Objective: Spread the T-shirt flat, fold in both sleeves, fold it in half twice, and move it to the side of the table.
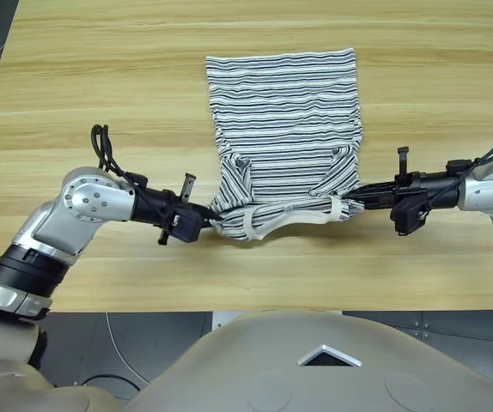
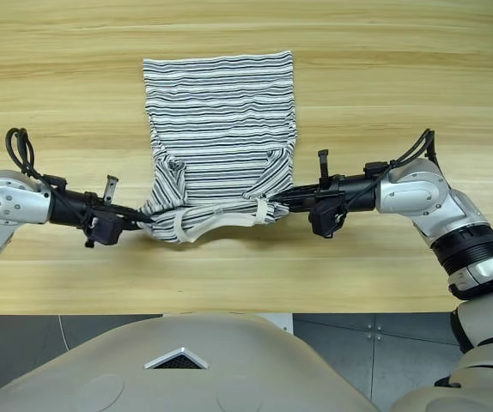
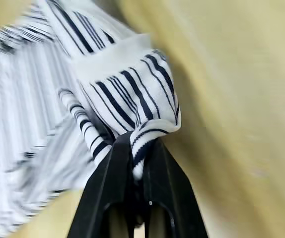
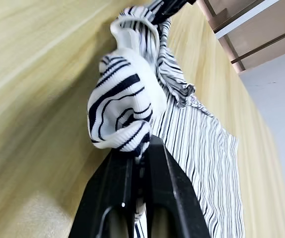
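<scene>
A black-and-white striped T-shirt (image 1: pixel 285 120) lies on the wooden table (image 1: pixel 100 77), sleeves folded in, its hem at the far end. The near collar end (image 1: pixel 272 219) is bunched and lifted a little. My left gripper (image 1: pixel 215 216) is shut on the shirt's near left corner; in the left wrist view its black fingers (image 3: pixel 110 188) pinch a wad of striped cloth (image 3: pixel 137 104). My right gripper (image 1: pixel 349 199) is shut on the near right corner, and its fingers (image 4: pixel 160 198) clamp the cloth (image 4: pixel 125 106) in the right wrist view.
Bare table lies to the left (image 1: pixel 75 112) and right (image 1: pixel 453 94) of the shirt. The table's near edge (image 1: pixel 255 307) runs just below both arms. Black cables (image 1: pixel 102 144) loop off the left forearm.
</scene>
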Robot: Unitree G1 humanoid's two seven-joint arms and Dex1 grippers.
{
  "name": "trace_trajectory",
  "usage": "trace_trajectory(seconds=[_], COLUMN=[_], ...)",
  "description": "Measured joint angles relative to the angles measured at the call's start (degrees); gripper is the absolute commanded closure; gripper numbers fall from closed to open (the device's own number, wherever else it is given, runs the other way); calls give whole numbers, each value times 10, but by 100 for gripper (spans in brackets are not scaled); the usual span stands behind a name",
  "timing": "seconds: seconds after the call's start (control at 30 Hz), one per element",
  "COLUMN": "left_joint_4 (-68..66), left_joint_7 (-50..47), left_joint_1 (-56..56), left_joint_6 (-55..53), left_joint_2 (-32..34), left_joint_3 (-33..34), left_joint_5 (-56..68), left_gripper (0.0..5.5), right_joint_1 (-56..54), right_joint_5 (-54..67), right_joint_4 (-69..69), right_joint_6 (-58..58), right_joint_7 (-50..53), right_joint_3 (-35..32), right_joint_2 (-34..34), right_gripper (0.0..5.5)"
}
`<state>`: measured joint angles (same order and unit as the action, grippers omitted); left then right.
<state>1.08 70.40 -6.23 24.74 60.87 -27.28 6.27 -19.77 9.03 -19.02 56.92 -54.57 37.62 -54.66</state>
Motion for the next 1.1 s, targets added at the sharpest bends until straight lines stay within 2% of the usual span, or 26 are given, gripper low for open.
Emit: trace_trajectory(seconds=[0.2, 0.33, 0.57, 0.7, 0.77, 0.93, 1.1], left_joint_4=[98, 142, 230, 246, 239, 175, 113], left_joint_7=[109, 141, 196, 209, 204, 139, 82], left_joint_1=[21, 33, 96, 129, 114, 1, -90], left_joint_6=[-82, -109, -157, -158, -165, -201, -221], left_joint_2=[69, 78, 112, 130, 113, 16, -63], left_joint_3=[54, 93, 169, 195, 202, 181, 160], left_joint_5=[126, 175, 288, 304, 287, 210, 136], left_gripper=[536, 536, 536, 536, 536, 536, 536], right_joint_1=[63, 106, 166, 186, 177, 104, 64], right_joint_5=[94, 172, 266, 293, 276, 199, 142], right_joint_4=[130, 232, 374, 409, 398, 312, 238], right_joint_6=[-139, -263, -432, -495, -495, -468, -457], right_joint_7=[-114, -178, -233, -248, -246, -221, -213], right_joint_3=[-12, -39, -107, -151, -171, -197, -208], right_joint_2=[-52, -93, -124, -132, -108, -12, 42], right_gripper=[540, 540, 540, 540, 540, 540, 540])
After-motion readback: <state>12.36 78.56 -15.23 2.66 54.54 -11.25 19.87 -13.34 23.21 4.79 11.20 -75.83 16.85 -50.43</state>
